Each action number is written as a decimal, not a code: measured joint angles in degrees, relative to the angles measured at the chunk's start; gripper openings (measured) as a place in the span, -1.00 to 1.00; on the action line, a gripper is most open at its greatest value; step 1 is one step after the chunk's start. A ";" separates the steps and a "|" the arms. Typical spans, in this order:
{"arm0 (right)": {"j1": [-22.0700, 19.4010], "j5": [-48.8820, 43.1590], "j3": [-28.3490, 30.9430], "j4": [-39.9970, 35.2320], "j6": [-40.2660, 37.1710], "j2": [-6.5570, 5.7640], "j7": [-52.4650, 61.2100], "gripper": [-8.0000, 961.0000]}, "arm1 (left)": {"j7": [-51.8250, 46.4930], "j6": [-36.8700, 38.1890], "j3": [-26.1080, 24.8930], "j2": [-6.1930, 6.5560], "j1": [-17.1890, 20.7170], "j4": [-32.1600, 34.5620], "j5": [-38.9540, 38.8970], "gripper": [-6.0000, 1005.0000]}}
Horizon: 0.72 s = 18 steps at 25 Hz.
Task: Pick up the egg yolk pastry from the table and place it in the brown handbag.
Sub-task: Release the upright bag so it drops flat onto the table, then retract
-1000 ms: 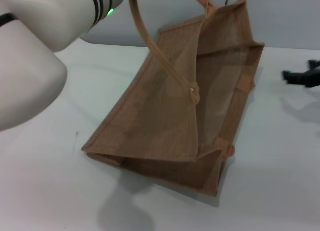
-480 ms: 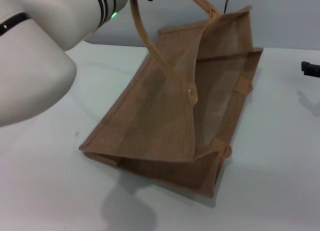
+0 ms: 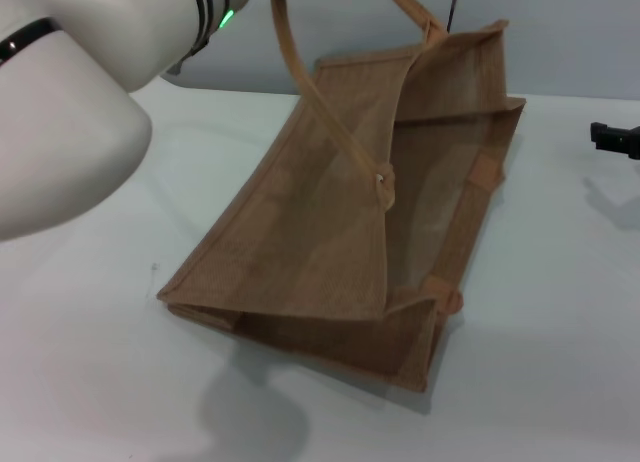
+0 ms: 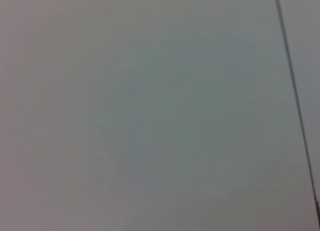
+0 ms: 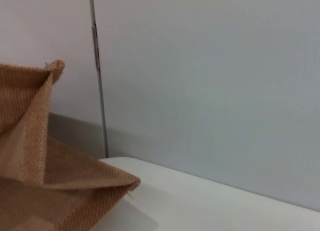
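Note:
The brown handbag [image 3: 330, 222] lies tilted on the white table [image 3: 540, 362], its mouth open toward the right. One handle [image 3: 320, 112] runs taut up to the end of my left arm [image 3: 90, 72] at the top edge; the left gripper itself is almost wholly out of frame. A dark tip of my right gripper [image 3: 612, 139] shows at the right edge, apart from the bag. A corner of the bag also shows in the right wrist view [image 5: 45, 191]. The egg yolk pastry is not in view.
A grey wall [image 3: 560, 32] stands behind the table. A thin dark vertical line [image 5: 97, 66] runs down the wall behind the bag. The left wrist view shows only grey wall [image 4: 150, 111]. Bare tabletop lies in front and to the right of the bag.
My right gripper has drawn back to the right edge. The left arm has shifted slightly to the right, and the bag has moved a little with its handle.

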 joint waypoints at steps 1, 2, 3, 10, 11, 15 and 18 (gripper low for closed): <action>0.02 0.02 -0.04 0.01 0.00 0.00 -0.01 0.77 | -0.41 -0.03 -0.04 0.00 0.00 -0.04 0.00 -0.13; 0.07 0.04 -0.06 0.05 0.01 0.00 -0.01 0.78 | -0.43 -0.04 -0.05 0.00 -0.01 -0.04 0.00 -0.06; 0.21 0.07 -0.07 0.15 0.02 0.00 -0.01 0.77 | -0.45 -0.04 -0.07 0.00 -0.03 -0.05 0.00 0.00; 2.00 -0.12 0.01 2.65 0.24 -0.21 -0.08 0.77 | -1.44 -0.61 0.59 0.02 -0.29 0.29 0.00 0.68; 2.14 -0.14 0.02 2.81 0.31 -0.21 -0.11 0.77 | -1.60 -0.92 0.87 0.01 -0.42 0.31 0.00 0.73; 2.33 -0.17 -0.03 3.04 0.73 -0.21 -0.12 0.77 | -2.75 -2.35 2.56 0.01 -0.67 0.40 -0.06 0.77; 2.34 -0.23 -0.01 3.14 0.75 -0.20 -0.13 0.77 | -3.25 -3.96 3.82 0.01 -0.65 0.79 -0.08 0.77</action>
